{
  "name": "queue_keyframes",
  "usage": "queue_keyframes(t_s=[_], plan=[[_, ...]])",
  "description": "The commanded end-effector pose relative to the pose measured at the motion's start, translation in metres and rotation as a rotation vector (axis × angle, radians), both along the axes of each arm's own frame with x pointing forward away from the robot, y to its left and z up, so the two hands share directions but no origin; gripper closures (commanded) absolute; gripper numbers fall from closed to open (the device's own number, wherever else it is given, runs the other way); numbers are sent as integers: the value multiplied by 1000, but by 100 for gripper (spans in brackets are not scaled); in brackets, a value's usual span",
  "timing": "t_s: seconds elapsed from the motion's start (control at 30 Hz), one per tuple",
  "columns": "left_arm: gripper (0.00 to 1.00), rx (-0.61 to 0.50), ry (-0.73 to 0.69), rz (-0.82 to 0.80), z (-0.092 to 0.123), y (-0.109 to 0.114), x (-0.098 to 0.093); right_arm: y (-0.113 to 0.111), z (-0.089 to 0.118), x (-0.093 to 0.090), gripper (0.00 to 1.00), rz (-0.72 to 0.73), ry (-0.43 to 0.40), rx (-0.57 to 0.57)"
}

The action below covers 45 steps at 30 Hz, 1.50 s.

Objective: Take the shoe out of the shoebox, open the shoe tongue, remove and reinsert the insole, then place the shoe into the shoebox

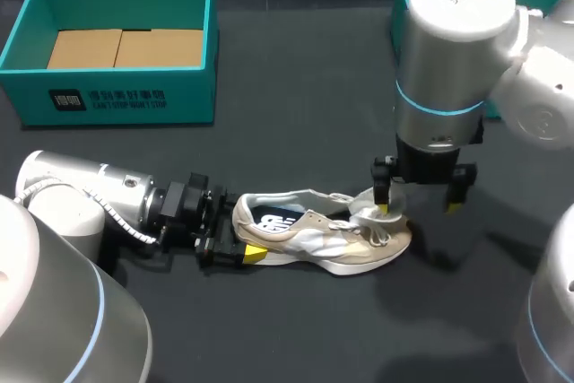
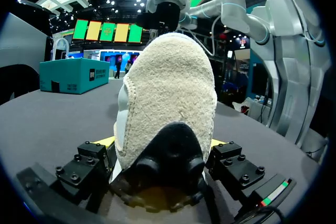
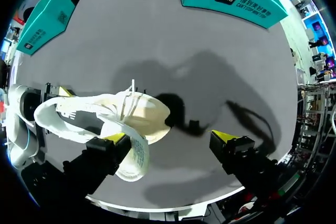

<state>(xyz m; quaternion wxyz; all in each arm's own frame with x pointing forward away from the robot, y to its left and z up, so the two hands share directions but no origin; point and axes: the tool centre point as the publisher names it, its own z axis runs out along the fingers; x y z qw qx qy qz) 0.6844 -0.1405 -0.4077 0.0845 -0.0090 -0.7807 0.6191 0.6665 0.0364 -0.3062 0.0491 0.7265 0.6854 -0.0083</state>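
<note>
Shoe (image 1: 318,238): lower middle of the head view, on the table (image 1: 296,132), well apart from the teal shoebox (image 1: 126,96) at upper left; left gripper (image 1: 238,241) clamped on its heel from both sides. Right gripper (image 1: 419,207): above the forefoot, fingers spread wide, one yellow tip at the white tongue (image 1: 368,210), gripping nothing. Handling note, tongue-opening step: likely best to pinch the tongue alone, clear of the laces, and draw it toeward against the pinned heel.

Head cam: high, behind, tilted down over whole table (image 1: 296,114), mid-far. L wrist cam: low, near level w/ tabletop, looking along it, v. close on sneaker (image 2: 168,93) heel. R wrist cam: overhead, facing straight down, close above forefoot. Sneaker shared by all three.
</note>
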Motion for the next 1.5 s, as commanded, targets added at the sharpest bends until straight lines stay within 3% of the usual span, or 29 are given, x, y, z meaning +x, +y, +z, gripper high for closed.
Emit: queue_keyframes(t_s=[0.03,0.53,0.6,0.8,0.83,0.9,0.93,0.97,1.17,1.23,1.5], plan=[[100,-1,0,2,-3,1,-1,1,39,-8,0,0,-26,-56],[100,-1,0,2,-3,1,-1,44,108,5,0,237,-85,-40],[100,-1,0,2,-3,1,-1,52,116,8,5,275,-82,-35],[100,-1,0,2,-3,1,-1,94,129,15,39,557,-23,-21],[100,-1,0,2,-3,1,-1,102,129,15,52,618,-10,-21],[100,-1,0,2,-3,1,-1,116,130,13,65,725,5,-2],[100,-1,0,2,-3,1,-1,122,130,13,79,760,10,-5],[100,-1,0,2,-3,1,-1,128,130,11,100,802,12,0],[100,-1,0,2,-3,1,-1,141,133,5,100,1050,11,98],[100,-1,0,2,-3,1,-1,144,132,0,100,1172,60,116],[100,-1,0,2,-3,1,-1,144,132,0,100,1172,60,116]])
